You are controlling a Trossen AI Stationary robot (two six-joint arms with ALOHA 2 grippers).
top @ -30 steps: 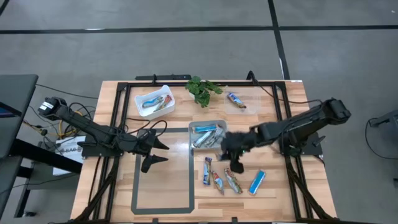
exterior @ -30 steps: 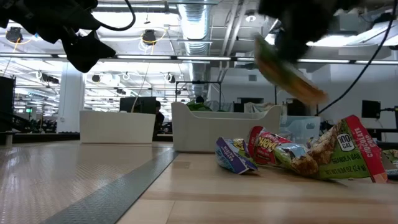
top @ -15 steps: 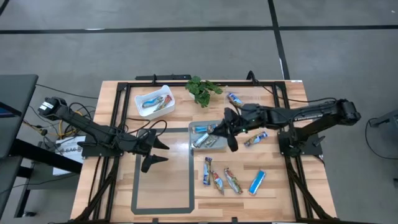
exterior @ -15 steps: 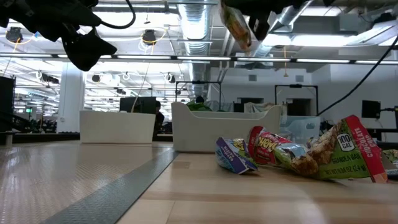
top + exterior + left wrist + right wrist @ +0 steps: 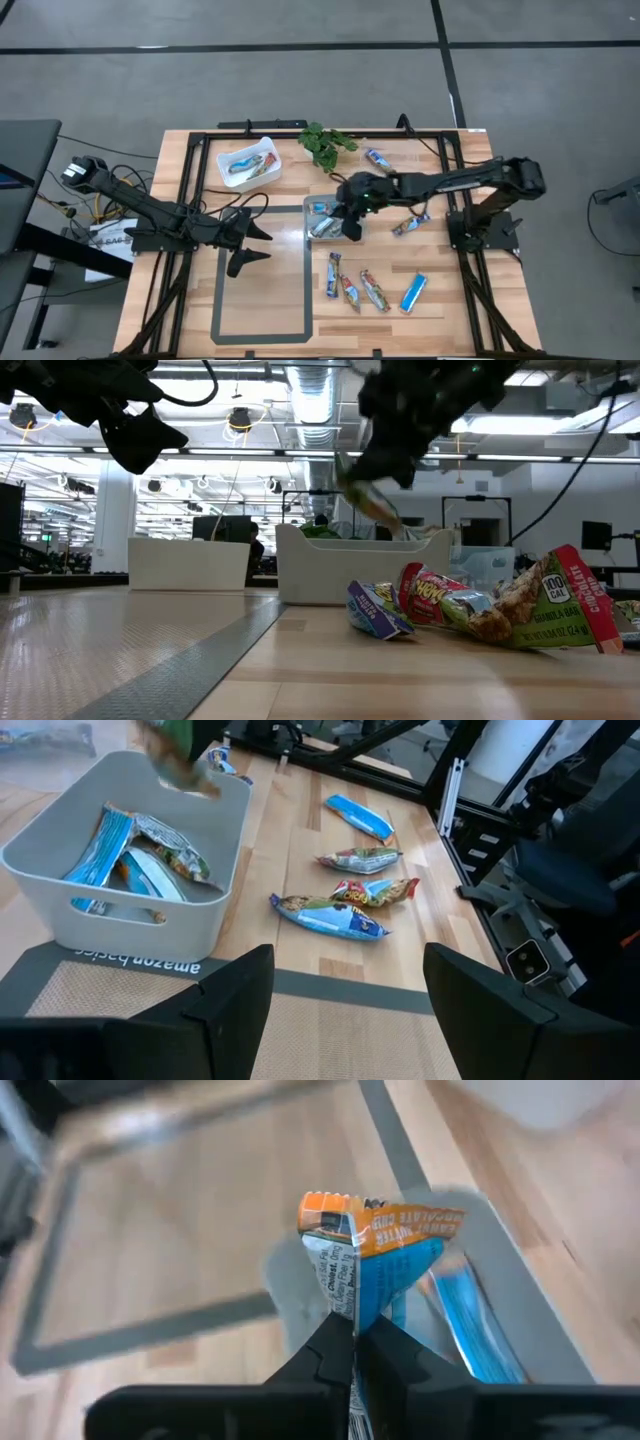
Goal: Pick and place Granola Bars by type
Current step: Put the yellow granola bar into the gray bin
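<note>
My right gripper is shut on a granola bar with an orange end and a blue body, above the grey middle bin. In the low view the bar hangs just over the bin's rim. The bin holds blue and silver bars. Several more bars lie flat on the wood near the right front. My left gripper is open and empty, above the table's left half; the left wrist view shows its gap. My right gripper pinches one end of the bar's wrapper between its two shut fingers. The fingers come from above, slanting from the table's right. The bar hangs tilted below them, orange end away from the fingers, lifted clear over the bin.
A white bin with bars stands at the far left. A green plant sprig lies at the far edge. Single bars lie at the far right and right of the middle bin. A grey taped rectangle marks the near left.
My right gripper has moved toward the far and left side with the bar, and is now over the middle bin. The bar has swung across to just over the bin's rim.
</note>
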